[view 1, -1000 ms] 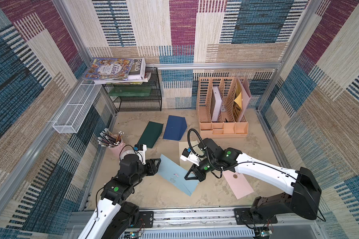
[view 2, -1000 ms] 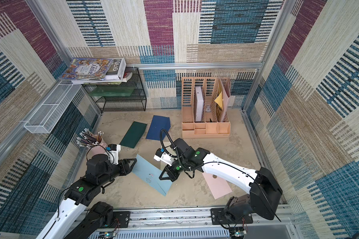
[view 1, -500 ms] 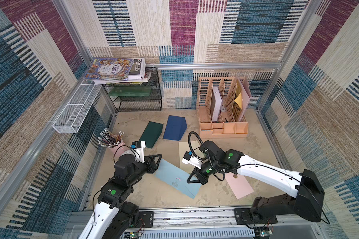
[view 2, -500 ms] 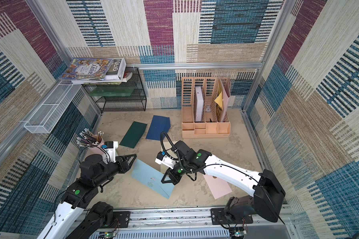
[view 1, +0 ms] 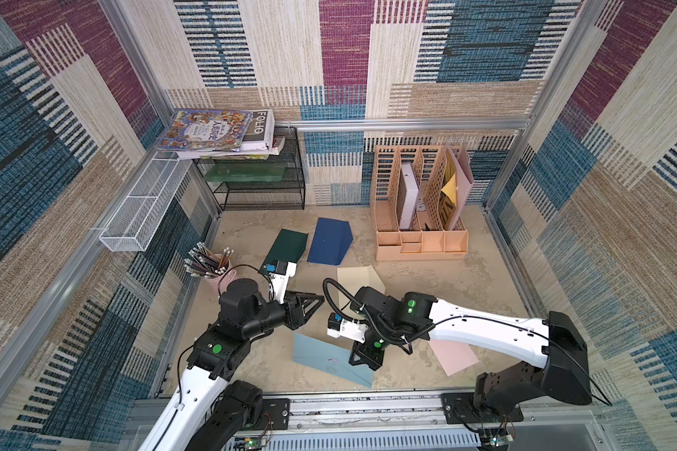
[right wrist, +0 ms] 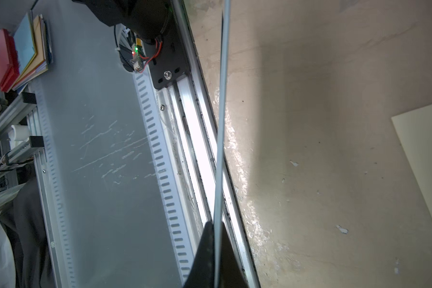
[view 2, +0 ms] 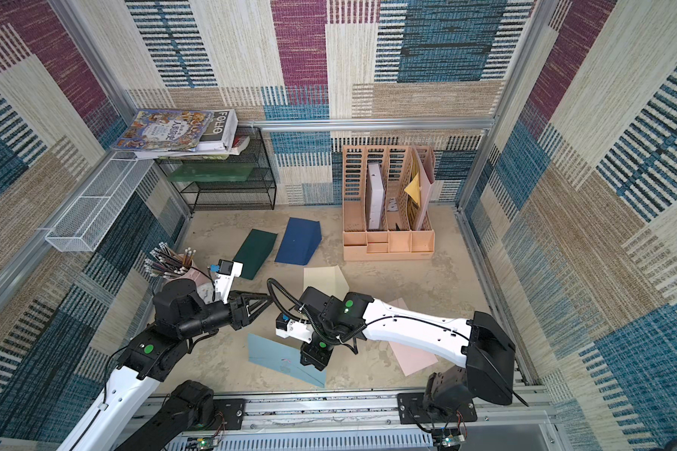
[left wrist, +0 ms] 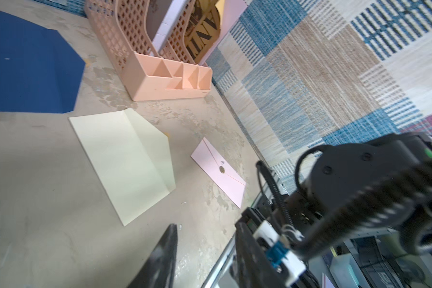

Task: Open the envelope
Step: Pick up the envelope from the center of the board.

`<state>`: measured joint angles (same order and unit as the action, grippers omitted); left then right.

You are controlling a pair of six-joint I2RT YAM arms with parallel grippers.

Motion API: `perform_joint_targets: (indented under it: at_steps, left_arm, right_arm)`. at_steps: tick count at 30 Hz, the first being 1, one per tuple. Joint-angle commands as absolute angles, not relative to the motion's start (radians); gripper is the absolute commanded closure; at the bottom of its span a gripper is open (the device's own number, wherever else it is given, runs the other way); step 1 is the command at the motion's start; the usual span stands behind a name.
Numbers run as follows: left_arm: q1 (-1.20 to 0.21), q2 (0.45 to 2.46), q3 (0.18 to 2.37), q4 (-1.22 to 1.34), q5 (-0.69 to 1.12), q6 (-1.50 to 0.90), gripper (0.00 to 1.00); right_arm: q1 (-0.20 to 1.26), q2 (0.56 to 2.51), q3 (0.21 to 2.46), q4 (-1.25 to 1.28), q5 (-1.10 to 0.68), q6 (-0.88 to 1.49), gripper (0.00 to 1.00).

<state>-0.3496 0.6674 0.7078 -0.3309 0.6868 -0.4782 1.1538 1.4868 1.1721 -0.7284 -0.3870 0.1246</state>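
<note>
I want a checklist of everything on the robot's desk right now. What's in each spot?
Surface: sandy table, stained, small white flecks.
Job's things: light blue envelope, pinched at one edge, seen edge-on in the right wrist view.
Clutter: green envelope, navy envelope, cream envelope, pink envelope, pencil cup, peach file organizer, black wire shelf with books.
Grippers: right gripper shut on the light blue envelope; left gripper empty, jaws apart.
Cables: black cable looping over the right wrist.
Surroundings: patchwork fabric walls, white mesh basket.
</note>
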Motion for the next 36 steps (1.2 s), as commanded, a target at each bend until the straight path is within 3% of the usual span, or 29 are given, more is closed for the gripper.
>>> perform_joint_targets:
  at_steps: [1,19,27,36]
  left_arm:
    - [-0.351,0.674,0.712,-0.337,0.824,-0.462,0.61]
    - [-0.353,0.62,0.721,-0.481,0.836,-0.407,0.84]
    - [-0.352,0.68,0.722,-0.494,0.846,-0.398,0.85]
    - [-0.353,0.679,0.756,-0.533,0.882,-0.355,0.79]
  right_arm:
    - [1.16,1.483,1.212,-0.774,-0.331,0.076,1.0]
    - [1.097,1.479,1.423,-0.834,-0.295,-0.032,1.0]
    - [1.093,1.479,1.489,-0.836,-0.328,-0.091,1.0]
    - [1.174,1.452,1.452,-0.84,-0.324,-0.127,1.0]
